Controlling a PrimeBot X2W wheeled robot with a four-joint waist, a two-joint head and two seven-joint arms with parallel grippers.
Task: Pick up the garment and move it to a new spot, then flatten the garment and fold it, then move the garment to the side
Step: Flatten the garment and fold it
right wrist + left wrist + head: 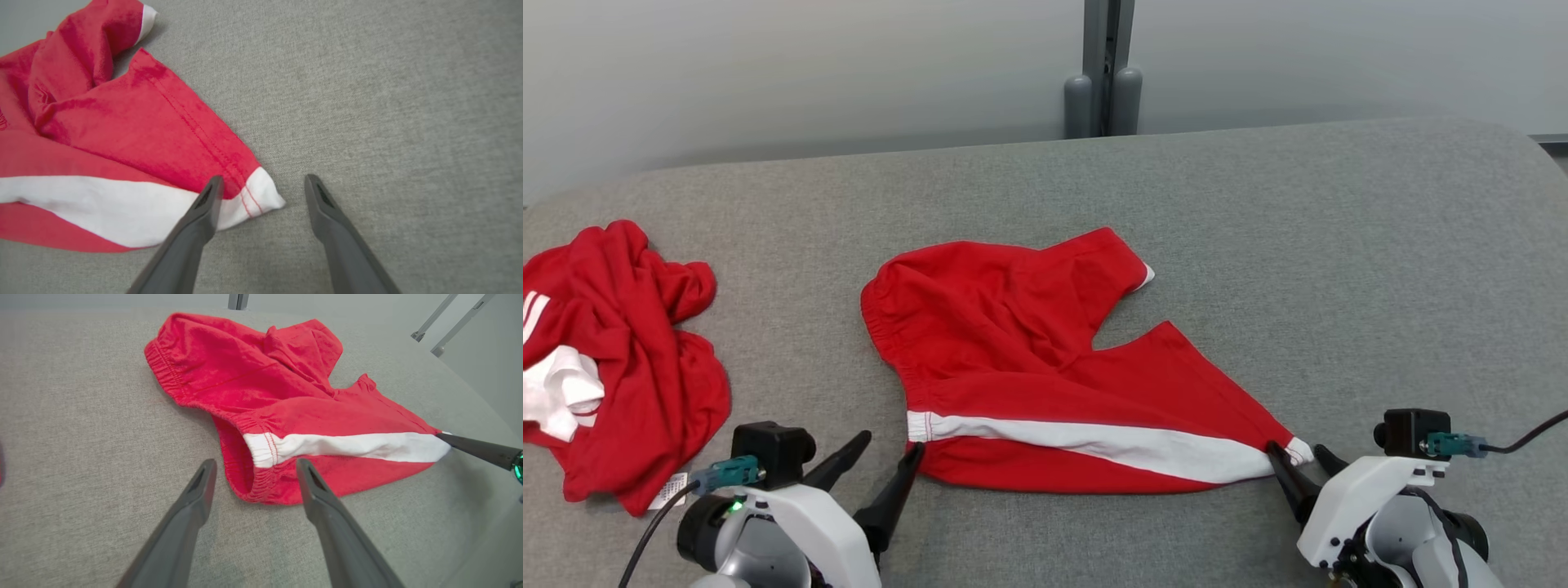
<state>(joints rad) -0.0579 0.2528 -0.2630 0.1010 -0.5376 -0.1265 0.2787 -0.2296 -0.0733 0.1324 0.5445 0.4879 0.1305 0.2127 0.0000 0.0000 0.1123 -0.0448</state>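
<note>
Red white-striped fabric shorts (1013,327) lie between our grippers, print unreadable.
Left gripper (892,443), right gripper (1295,448): both spread, empty, at its ends.

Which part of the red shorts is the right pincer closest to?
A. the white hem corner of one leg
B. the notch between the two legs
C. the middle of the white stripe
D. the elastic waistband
A: the right pincer is open right at the white hem corner of the red shorts, with one finger over the cloth there.
</note>
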